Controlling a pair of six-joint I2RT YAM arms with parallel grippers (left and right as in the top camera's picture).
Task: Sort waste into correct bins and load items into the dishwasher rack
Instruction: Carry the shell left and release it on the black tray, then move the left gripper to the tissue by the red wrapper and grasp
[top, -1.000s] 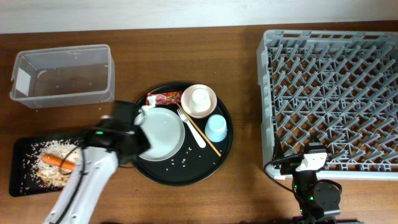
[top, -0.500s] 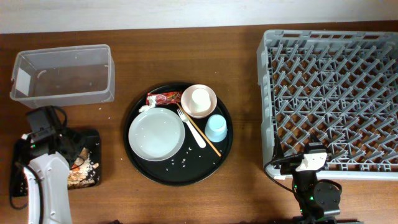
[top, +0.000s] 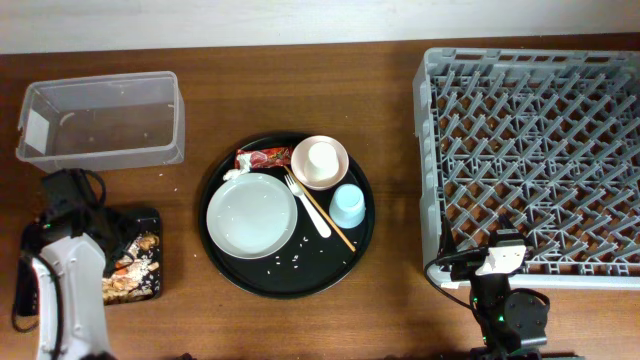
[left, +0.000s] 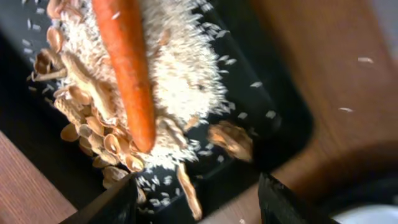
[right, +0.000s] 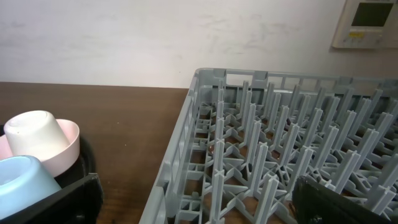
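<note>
- Left pincer (left: 196, 208): released. Both fingers sit apart at the bottom edge of the wrist view with nothing clamped between them. We see it hanging over the shallow black tray (top: 143, 225) in the lower left of the overhead frame.
- In that tray there is a heap of white rice (left: 180, 68) with the orange carrot (left: 127, 68) lying on top. Pale shells (left: 93, 134) run along the heap's left side, and the brown chunk (left: 230, 140) is just beside its right edge. Loose grains are scattered on the tray and the surface (top: 400, 100).
- Clear tub (top: 100, 122): upper left, above the black tray and apart from it.
- Round black tray (top: 290, 282), centre of frame:
  - Grey plate (top: 252, 215) is on the left.
  - Pink bowl (top: 337, 172) is at upper right with the white cup (top: 322, 158) sitting in it.
  - Blue cup (top: 347, 206) is just below the bowl.
  - White fork (top: 305, 205) and chopsticks (top: 328, 220) lie diagonally between the plate and the cups.
  - Red wrapper (top: 263, 157) is at the tray's top left, with the tissue (top: 232, 175) just beside its left end.
- Rack (top: 535, 160): fills the right side of the frame.
- Right pincer (right: 199, 208): released, fingers wide, nothing held. We place it low at the bottom right, by the rack's lower-left corner.
</note>
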